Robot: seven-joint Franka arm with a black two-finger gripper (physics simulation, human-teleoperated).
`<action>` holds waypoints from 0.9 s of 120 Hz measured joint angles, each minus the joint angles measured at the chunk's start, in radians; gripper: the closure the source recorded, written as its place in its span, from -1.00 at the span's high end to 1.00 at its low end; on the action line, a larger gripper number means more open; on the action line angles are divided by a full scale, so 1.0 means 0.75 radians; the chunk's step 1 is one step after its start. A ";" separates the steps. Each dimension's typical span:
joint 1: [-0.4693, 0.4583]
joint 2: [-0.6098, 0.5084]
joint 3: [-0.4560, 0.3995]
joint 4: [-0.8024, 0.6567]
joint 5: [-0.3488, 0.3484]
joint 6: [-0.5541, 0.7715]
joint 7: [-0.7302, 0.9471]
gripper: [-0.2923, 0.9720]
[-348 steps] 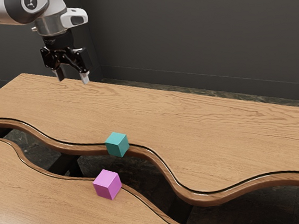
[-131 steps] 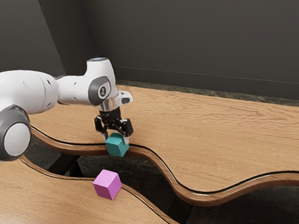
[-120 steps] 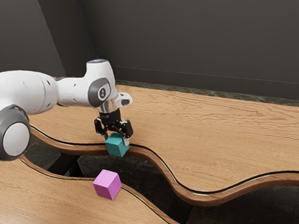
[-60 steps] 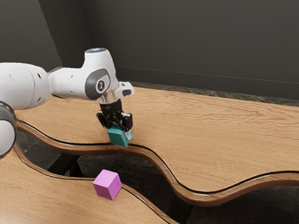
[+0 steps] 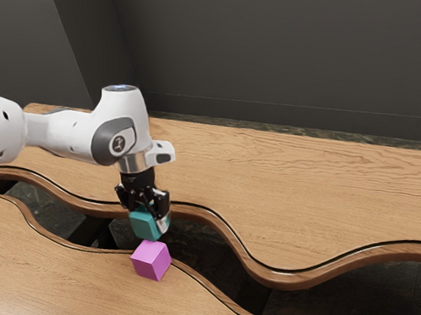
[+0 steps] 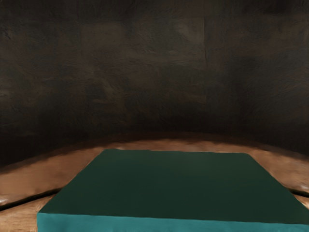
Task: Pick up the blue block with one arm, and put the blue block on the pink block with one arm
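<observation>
The blue block, teal in colour, hangs in the air with my gripper shut on it from two sides. It sits just above the pink block, with a small gap between them. The pink block rests at the wavy edge of the near wooden table. In the wrist view the blue block lies large and close under my hand, with wood and dark floor beyond it.
A second wavy-edged wooden table stands beyond a dark curved gap between the two tops. My white arm reaches in from the exterior view's left. A dark wall rises behind.
My gripper came down from the far corner onto the blue block, shut on it, lifted it off the far table's edge and carried it over the gap toward the pink block.
</observation>
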 joint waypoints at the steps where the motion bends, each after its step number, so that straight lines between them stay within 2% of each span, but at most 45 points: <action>1: 0.000 -0.004 -0.002 -0.008 0.000 0.003 -0.001 -0.19; 69: -0.015 -0.176 -0.057 -0.260 0.061 0.151 -0.084 -0.20; 108: -0.005 -0.199 -0.049 -0.287 0.069 0.180 -0.122 -0.20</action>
